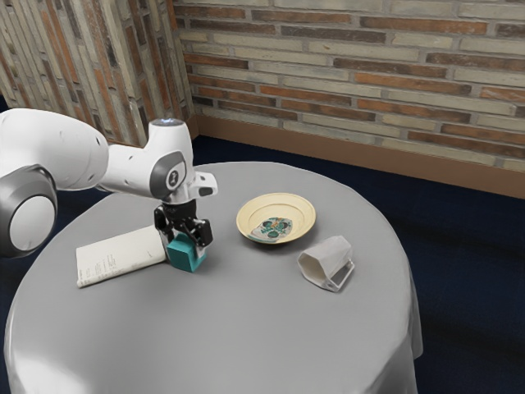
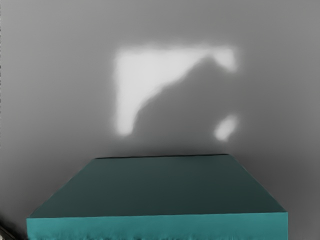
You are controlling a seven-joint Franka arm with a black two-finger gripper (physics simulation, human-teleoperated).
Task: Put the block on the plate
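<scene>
The black claw (image 1: 185,230) is seen left of centre in the exterior view, pointed down over the teal block (image 1: 187,258); whether it is open or closed on the block cannot be told. The block is seen low on the grey-covered round bench (image 1: 246,336). A pale printed booklet (image 1: 119,258) is laid just beside it, centre left of the frame. The cream plate (image 1: 295,202) is near the centre; a white mug-like vessel (image 1: 326,253) is tipped over at its lower right, on the side away from the block.
</scene>
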